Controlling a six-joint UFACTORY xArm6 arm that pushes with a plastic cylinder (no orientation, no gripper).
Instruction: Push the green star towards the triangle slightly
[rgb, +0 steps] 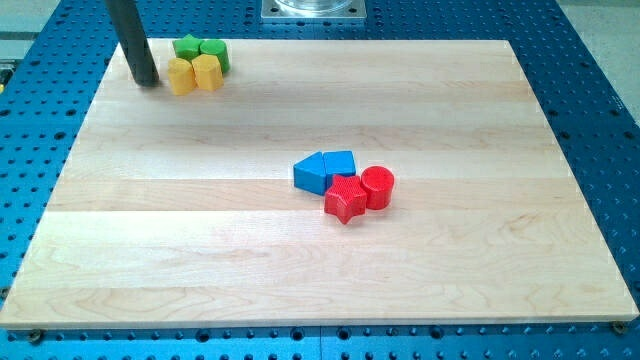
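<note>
Camera view shows my tip (147, 81) near the top left corner of the wooden board (300, 260), just left of a little bunch of four blocks. It is a plain rod with nothing to open or close, and it holds nothing. It is close to the yellow heart (181, 76) but I cannot tell if it touches it. The green star (187, 46) sits at the back of that bunch, right beside the green cylinder (213, 52), with the yellow heart and yellow hexagon (207, 71) in front. The blue triangle (311, 173) is far away, near the middle of the board, next to the blue block (339, 163), the red star (346, 198) and the red cylinder (378, 187). I think the push has not started yet, since the star is still packed in with its friends. The board is smooth, pale wood. It lies on a blue table (590, 110) full of small holes, and there is a metal base (313, 9) at the top edge.
</note>
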